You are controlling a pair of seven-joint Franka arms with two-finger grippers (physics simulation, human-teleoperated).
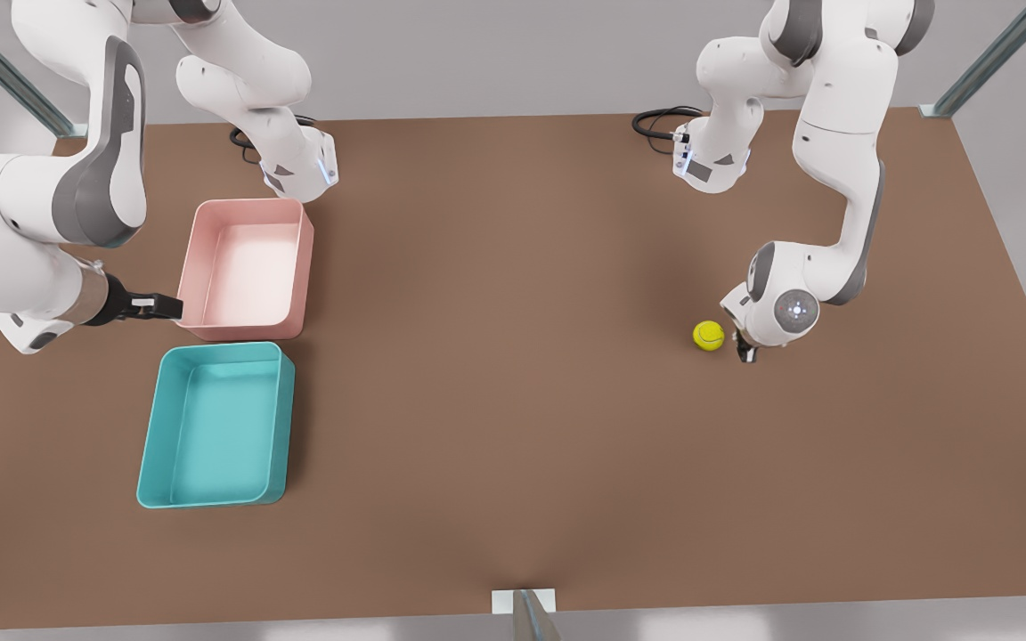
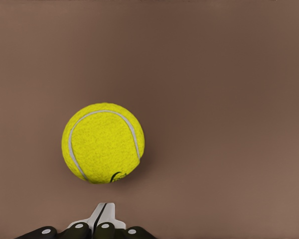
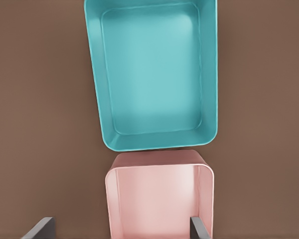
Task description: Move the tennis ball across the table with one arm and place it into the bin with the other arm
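Left gripper (image 1: 745, 352), fingers together, sits just right of the tennis ball (image 1: 708, 335); push squarely leftward toward the bin (image 1: 157, 445); right gripper (image 1: 157, 305), fingers apart, waits.

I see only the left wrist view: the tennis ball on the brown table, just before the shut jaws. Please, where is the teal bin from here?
Observer: The bin lies far across the table, at the front view's left. The tennis ball and the left gripper are at its right.
Operator: Is something already inside the bin?
Observer: No, the right wrist view looks down into it and it is empty.
Operator: And where is the other arm?
Observer: The right gripper waits with jaws open at the edge of the pink tray, which sits next to the bin.
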